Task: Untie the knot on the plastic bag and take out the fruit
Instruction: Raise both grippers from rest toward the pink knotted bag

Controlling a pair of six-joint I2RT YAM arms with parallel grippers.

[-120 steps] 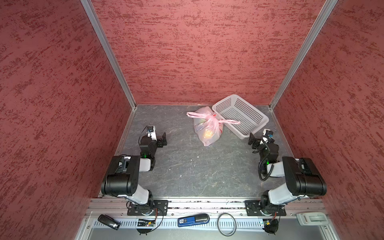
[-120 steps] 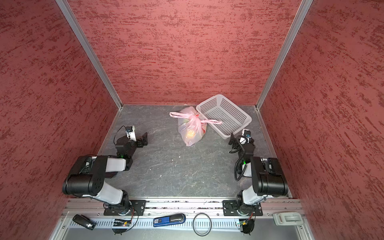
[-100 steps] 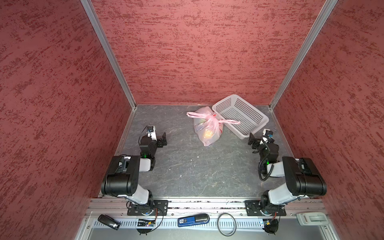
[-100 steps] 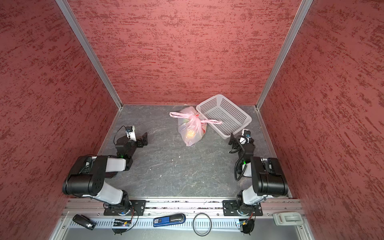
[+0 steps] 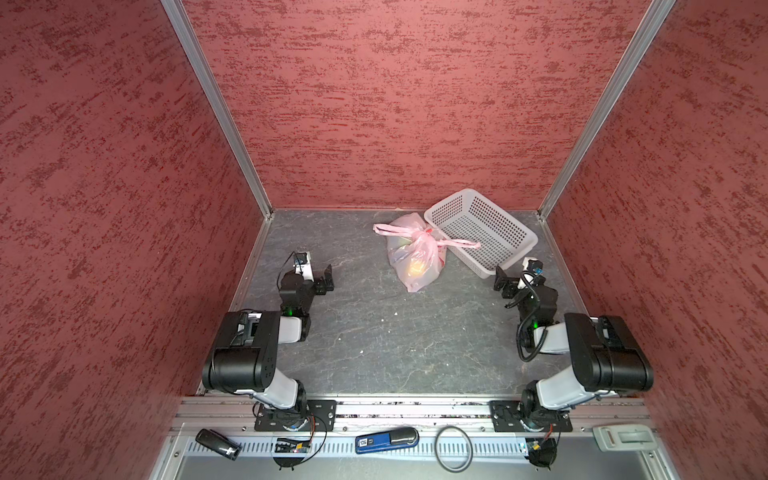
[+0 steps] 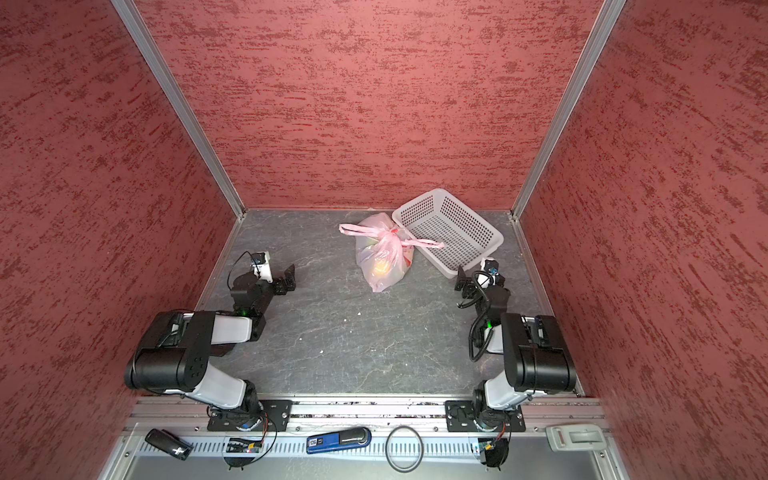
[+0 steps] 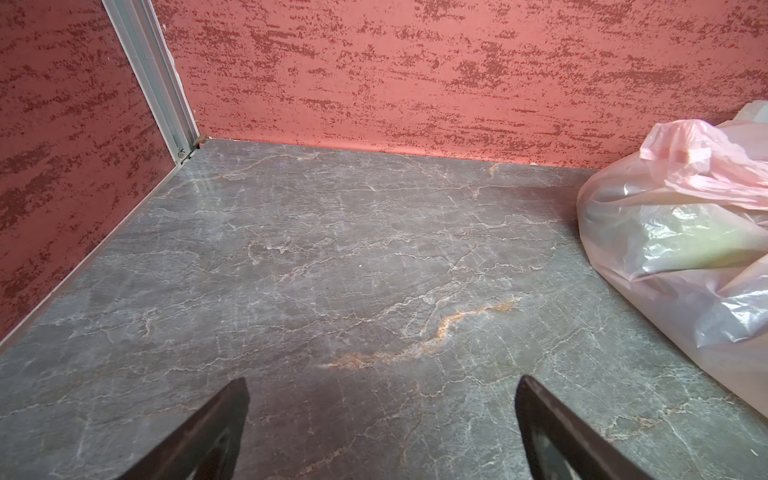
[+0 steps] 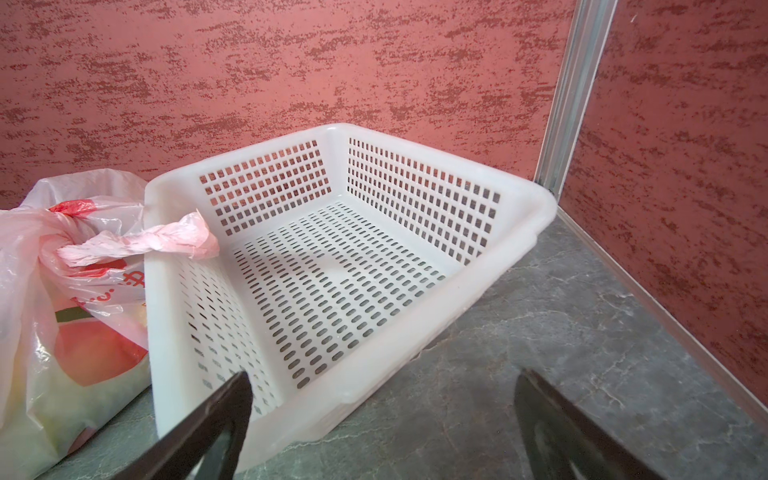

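Black-and-white left arm [image 5: 245, 353], matching right arm [image 5: 602, 357] (small green lights [image 5: 289, 309]), looped black cables [image 5: 524, 340]

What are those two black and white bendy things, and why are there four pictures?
They are two robot arms, fixed to the near edge of a grey table inside a red-walled box. Each ends in a pincer: the left gripper and the right gripper. Both are open and hold nothing. Two pictures look down from above, side by side like two eyes. The other two come from little cameras on the arms' wrists, so their dark fingers poke into view. On the table lies a pink plastic bag, tied shut with a knot. Some fruit shows faintly through it. Beside it stands an empty white basket; one bag strap droops over its rim.
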